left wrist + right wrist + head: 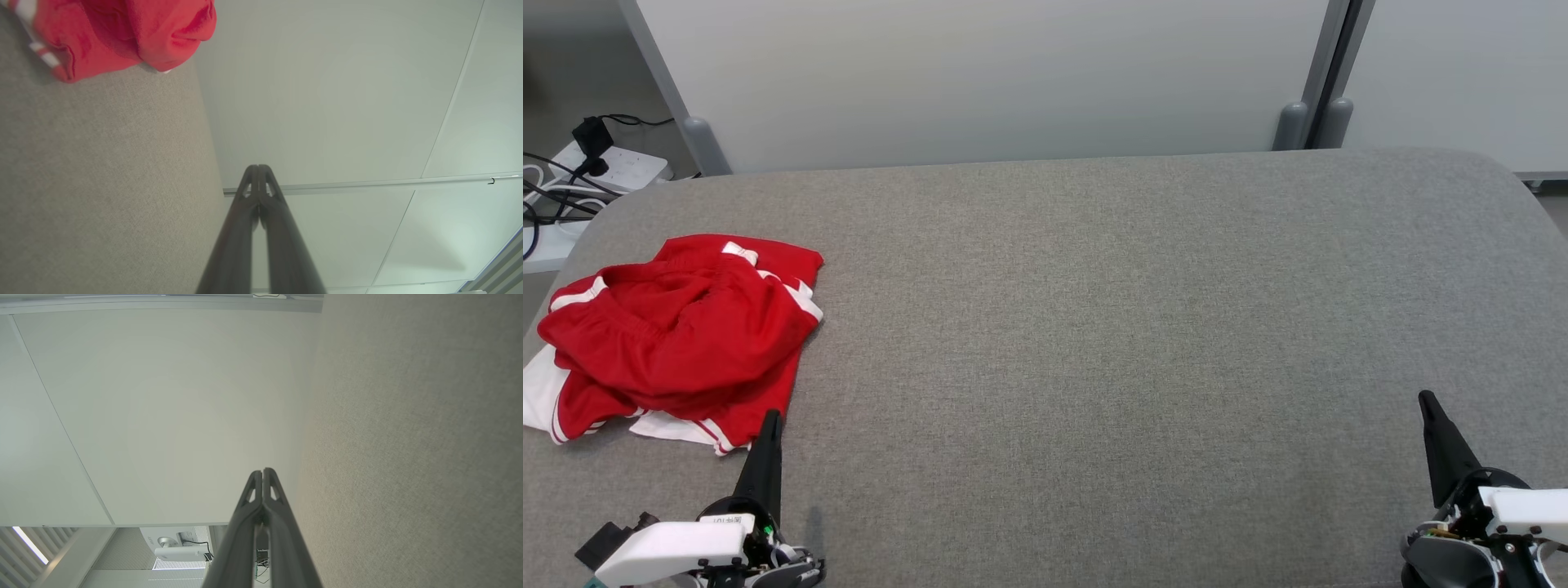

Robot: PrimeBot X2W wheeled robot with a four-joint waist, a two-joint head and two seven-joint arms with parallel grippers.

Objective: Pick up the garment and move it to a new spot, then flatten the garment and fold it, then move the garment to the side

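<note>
The red shorts (678, 335) are bunched up at the left edge of the surface (1135, 327). The left end effector (770, 420) and the right end effector (1426, 402) are closed tight, and nothing is held. Nothing looks done yet: lifting, flattening, folding and moving aside are left.

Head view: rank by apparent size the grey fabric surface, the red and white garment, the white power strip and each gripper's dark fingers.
1. grey fabric surface
2. red and white garment
Unranked: white power strip, left gripper's dark fingers and right gripper's dark fingers look alike; the fingers are nearer.
</note>
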